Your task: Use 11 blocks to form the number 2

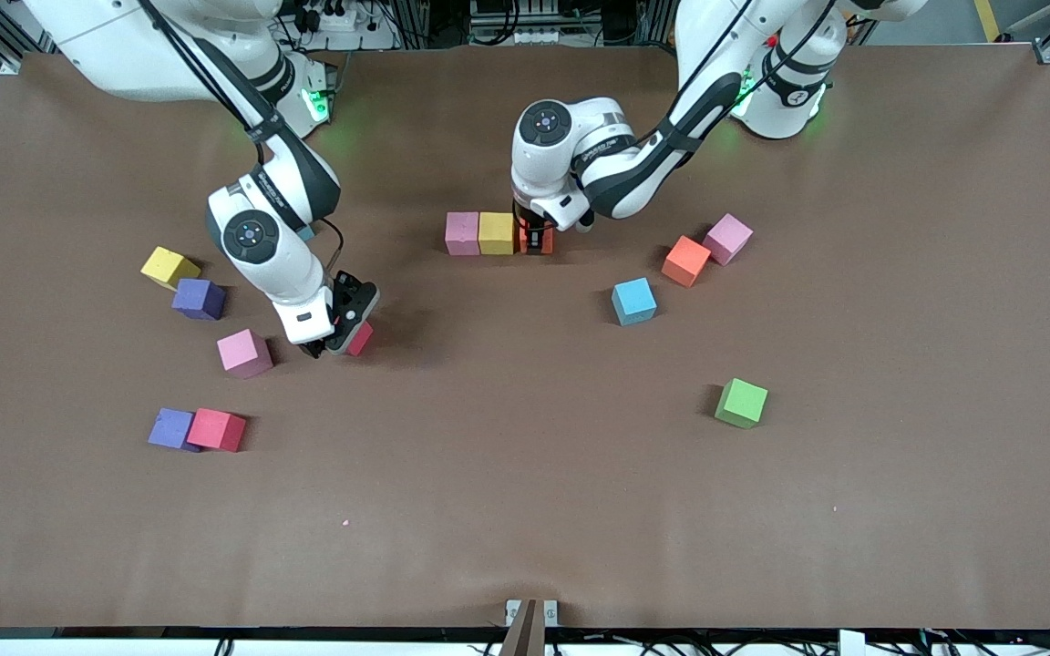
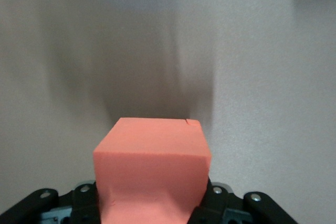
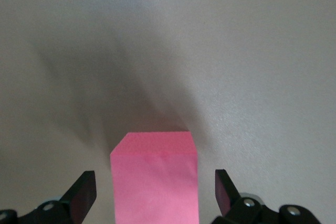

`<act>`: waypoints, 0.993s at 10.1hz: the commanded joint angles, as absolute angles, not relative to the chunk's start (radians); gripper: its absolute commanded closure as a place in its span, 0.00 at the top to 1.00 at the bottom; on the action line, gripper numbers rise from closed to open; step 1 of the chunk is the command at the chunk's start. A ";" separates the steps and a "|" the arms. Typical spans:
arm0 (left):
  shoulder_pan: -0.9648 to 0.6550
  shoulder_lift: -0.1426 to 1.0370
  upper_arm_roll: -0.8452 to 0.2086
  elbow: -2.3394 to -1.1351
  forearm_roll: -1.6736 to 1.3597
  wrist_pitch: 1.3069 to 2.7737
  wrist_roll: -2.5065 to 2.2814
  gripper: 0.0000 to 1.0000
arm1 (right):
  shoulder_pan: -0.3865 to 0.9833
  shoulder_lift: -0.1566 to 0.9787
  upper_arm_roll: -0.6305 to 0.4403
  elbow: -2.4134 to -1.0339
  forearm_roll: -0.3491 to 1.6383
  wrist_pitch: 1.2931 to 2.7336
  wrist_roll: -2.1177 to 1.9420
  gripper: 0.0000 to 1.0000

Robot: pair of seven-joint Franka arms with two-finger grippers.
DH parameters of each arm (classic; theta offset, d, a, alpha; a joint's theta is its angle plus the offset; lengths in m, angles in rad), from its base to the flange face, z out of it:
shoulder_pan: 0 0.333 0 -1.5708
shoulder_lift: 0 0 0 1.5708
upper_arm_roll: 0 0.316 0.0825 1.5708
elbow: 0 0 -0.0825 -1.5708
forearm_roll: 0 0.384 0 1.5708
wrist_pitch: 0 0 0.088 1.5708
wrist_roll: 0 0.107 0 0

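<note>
A: Where is the number 2 so far?
B: Just a row: pink block [image 1: 461, 233], yellow block [image 1: 496, 232], and the left gripper [image 1: 535, 239] with jaws clamped on an orange block [image 2: 152, 169] beside the yellow.
A: The right gripper [image 1: 340, 339]?
B: Jaws wide, straddling a red block [image 3: 155, 177]. Foam looks light and squashy; take flat opposite faces. No containers.

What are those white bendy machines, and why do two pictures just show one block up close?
They are two robot arms at a brown table. One picture looks down from above. The other two come from cameras on the arms' wrists. The left gripper is shut on an orange block, beside a pink block and a yellow block in a row. The right gripper is open around a red block. More coloured blocks lie scattered around.
</note>
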State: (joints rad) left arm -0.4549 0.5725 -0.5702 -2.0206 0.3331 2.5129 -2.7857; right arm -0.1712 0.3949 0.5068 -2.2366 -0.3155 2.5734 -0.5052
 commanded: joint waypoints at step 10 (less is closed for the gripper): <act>-0.491 0.635 -0.552 -1.968 0.489 2.531 -3.082 0.44 | -0.184 0.387 0.489 -2.257 -0.339 2.619 -0.525 0.40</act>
State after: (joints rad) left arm -0.4695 0.6326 -0.5546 -1.9786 0.4027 2.5255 -2.8060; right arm -0.1728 0.4280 0.4810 -2.2483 -0.3254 2.6460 -0.5254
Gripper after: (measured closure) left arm 0.388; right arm 0.401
